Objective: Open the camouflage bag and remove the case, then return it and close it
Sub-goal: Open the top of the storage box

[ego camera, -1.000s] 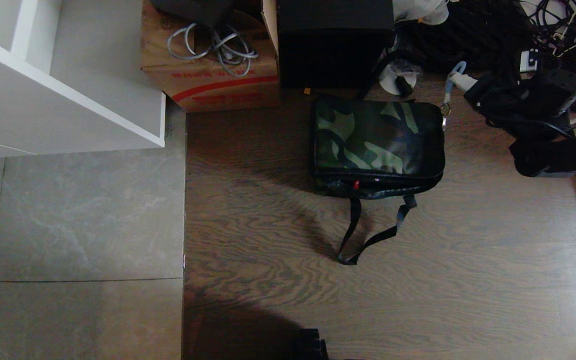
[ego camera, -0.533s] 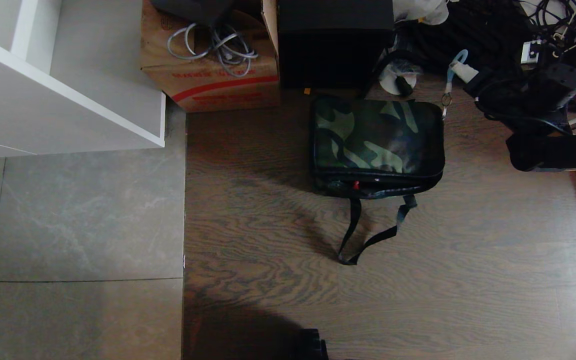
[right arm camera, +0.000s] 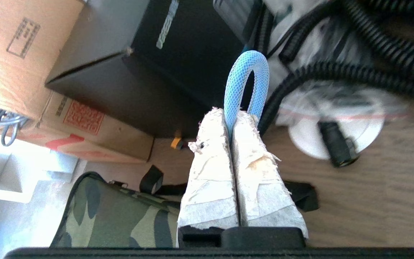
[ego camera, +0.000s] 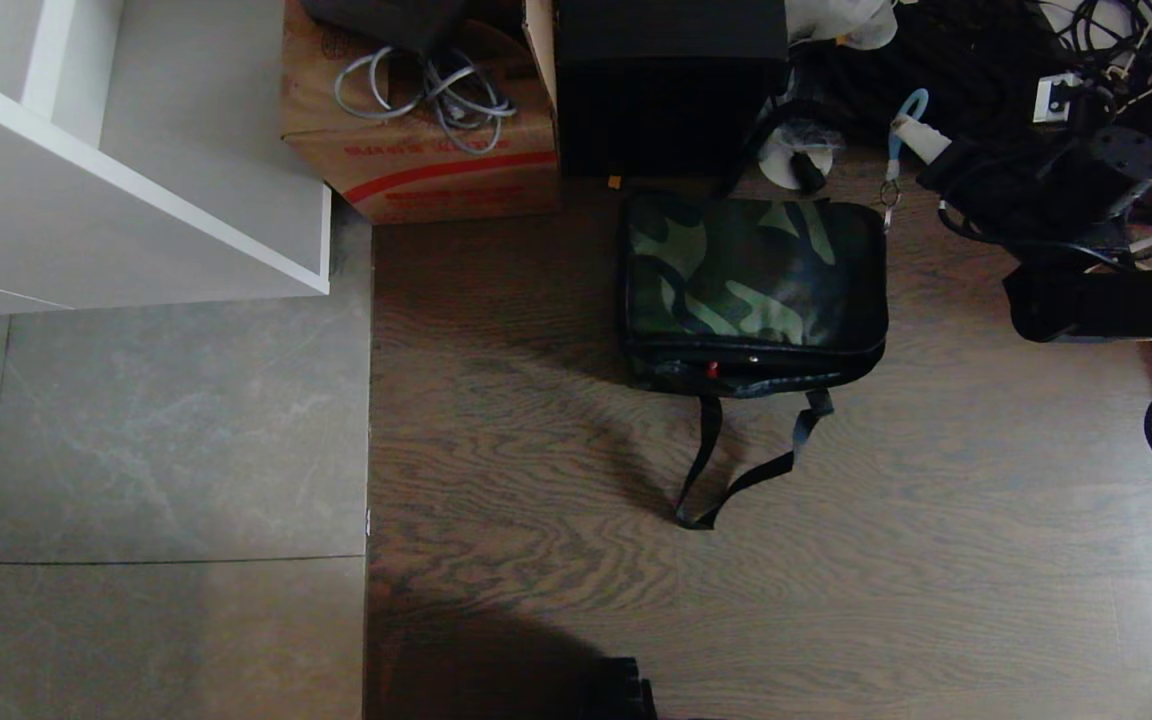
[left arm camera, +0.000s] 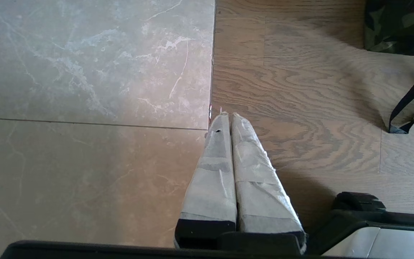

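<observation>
The camouflage bag (ego camera: pixel 751 275) lies on the wooden floor with its lid down and its black strap (ego camera: pixel 736 470) trailing toward me. The case is out of view. My right gripper (right arm camera: pixel 230 115) is shut on a blue mesh loop (right arm camera: pixel 246 79) and hovers just beyond the bag's far right corner (ego camera: pixel 921 140). From the loop (ego camera: pixel 904 115) a small ring hangs down toward that corner. A corner of the bag (right arm camera: pixel 120 223) shows beneath the right fingers. My left gripper (left arm camera: pixel 227 117) is shut and empty, parked over the seam between tile and wood, well away from the bag (left arm camera: pixel 397 25).
Behind the bag stand a brown cardboard box (ego camera: pixel 416 150) with grey cables on it and a taller plain black box (ego camera: pixel 666 80). A heap of black cables (ego camera: pixel 986 60) and a white disc (ego camera: pixel 796 155) lie at the far right. A white shelf unit (ego camera: pixel 136 180) stands at left.
My right gripper has drawn the blue loop farther away from me, past the bag's far right corner. The bag and the left arm have not moved.
</observation>
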`<state>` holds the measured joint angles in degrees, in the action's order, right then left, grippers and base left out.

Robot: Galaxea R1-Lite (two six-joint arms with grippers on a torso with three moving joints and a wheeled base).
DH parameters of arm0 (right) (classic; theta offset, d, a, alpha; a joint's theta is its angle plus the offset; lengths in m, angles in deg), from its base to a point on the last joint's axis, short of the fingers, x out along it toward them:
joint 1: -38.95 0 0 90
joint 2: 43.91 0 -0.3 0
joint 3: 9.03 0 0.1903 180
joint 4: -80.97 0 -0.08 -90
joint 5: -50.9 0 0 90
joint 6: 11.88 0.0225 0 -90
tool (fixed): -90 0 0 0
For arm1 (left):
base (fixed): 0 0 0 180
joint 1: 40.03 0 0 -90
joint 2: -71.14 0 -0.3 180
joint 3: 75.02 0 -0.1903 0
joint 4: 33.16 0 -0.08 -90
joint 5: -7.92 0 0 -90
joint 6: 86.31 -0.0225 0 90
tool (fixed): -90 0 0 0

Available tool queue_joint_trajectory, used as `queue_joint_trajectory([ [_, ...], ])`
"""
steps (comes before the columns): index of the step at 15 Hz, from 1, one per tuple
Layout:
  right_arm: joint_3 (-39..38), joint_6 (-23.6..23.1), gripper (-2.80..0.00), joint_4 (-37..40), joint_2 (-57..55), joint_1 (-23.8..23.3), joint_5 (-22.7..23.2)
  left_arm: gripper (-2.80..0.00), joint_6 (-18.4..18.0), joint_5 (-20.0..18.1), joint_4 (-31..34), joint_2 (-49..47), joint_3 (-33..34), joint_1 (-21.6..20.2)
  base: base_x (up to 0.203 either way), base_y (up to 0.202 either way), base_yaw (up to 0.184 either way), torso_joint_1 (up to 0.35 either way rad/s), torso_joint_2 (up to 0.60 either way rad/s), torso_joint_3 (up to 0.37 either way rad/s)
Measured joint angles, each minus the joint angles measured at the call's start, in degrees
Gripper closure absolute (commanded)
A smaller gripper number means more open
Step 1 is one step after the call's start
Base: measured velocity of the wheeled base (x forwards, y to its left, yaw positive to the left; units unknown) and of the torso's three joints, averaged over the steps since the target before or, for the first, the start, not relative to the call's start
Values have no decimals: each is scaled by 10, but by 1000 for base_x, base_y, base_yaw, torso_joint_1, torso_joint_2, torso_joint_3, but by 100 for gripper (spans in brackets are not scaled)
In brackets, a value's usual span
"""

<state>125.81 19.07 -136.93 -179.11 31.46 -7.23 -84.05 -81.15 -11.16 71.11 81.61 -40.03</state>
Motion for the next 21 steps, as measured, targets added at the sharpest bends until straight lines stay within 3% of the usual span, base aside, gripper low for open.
queue_joint_trajectory([
  [1, 0, -1, -280, 10, 0, 1, 0, 0, 0, 0, 0, 0, 0, 0, 0, 0, 0, 0, 0, 0],
  [8, -20, -27, -280, 22, 5, -1, -3, 0, 0, 0, 0, 0, 0, 0, 0, 0, 0, 0, 0, 0],
  [13, -145, -7, -280, 70, 52, -26, 10, 0, 0, 0, 0, 0, 0, 0, 0, 0, 0, 0, 0, 0],
  [15, -219, 28, -280, 109, 90, -31, 13, 0, 0, 0, 0, 0, 0, 0, 0, 0, 0, 0, 0, 0],
  [19, -356, 163, -280, 139, 177, -45, 30, 0, 0, 0, 0, 0, 0, 0, 0, 0, 0, 0, 0, 0],
  [21, -415, 189, -280, 148, 217, -48, 45, 0, 0, 0, 0, 0, 0, 0, 0, 0, 0, 0, 0, 0],
])
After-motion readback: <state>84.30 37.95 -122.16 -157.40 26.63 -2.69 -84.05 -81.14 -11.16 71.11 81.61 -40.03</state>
